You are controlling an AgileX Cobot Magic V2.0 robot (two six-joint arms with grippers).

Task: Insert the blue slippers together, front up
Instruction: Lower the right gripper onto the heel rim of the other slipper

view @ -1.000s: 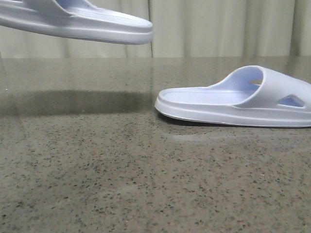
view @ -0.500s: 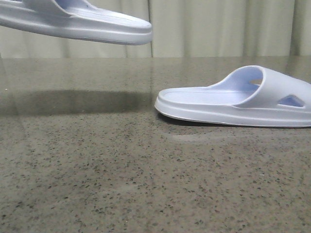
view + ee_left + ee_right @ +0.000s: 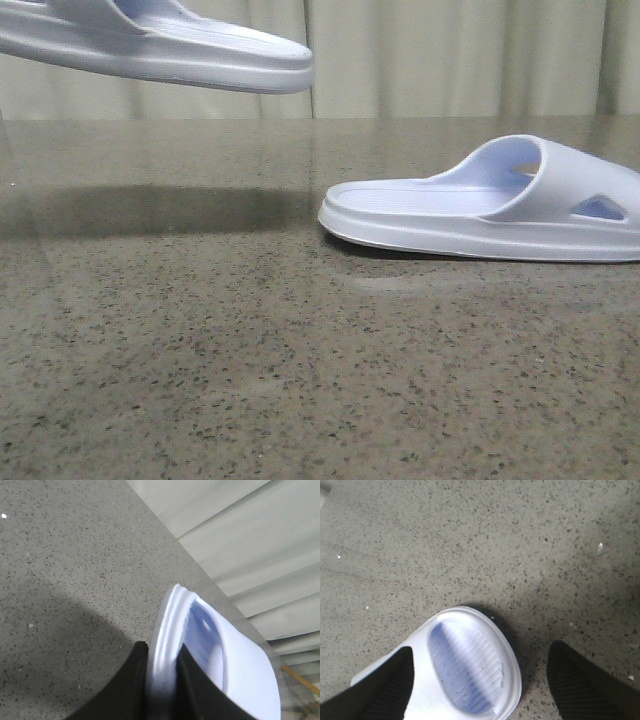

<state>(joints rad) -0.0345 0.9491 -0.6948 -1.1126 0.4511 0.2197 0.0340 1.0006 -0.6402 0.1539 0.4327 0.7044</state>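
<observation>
Front view: two pale blue slippers over a speckled grey-brown table [image 3: 250, 380].
Raised slipper: the first slipper [image 3: 180, 50] is in the upper left of the frame. It hangs in the air, above the table, not touching it. Its end tips down a little toward the right.
Shadow: a dark patch [image 3: 150, 210] lies on the table under the raised slipper.
Resting slipper: the second slipper [image 3: 490, 205] sits flat on the table at the middle right of the frame. Its wide strap is on the right and has a triangle hole in the side.
Gap: the two slippers are apart and do not touch.
Left gripper: the left gripper [image 3: 162, 680] is squeezed tight on the edge of the raised slipper, at the bottom middle of the left wrist frame. One black finger [image 3: 127, 690] presses on each side of the sole.
Right gripper: the right gripper [image 3: 480, 685] is spread wide. Its two dark fingers [image 3: 585, 685] sit in the bottom corners of the right wrist frame, and the resting slipper's rounded end lies between them. I cannot tell if they touch it.
Back: pale curtains [image 3: 450, 55] hang behind the table.
</observation>
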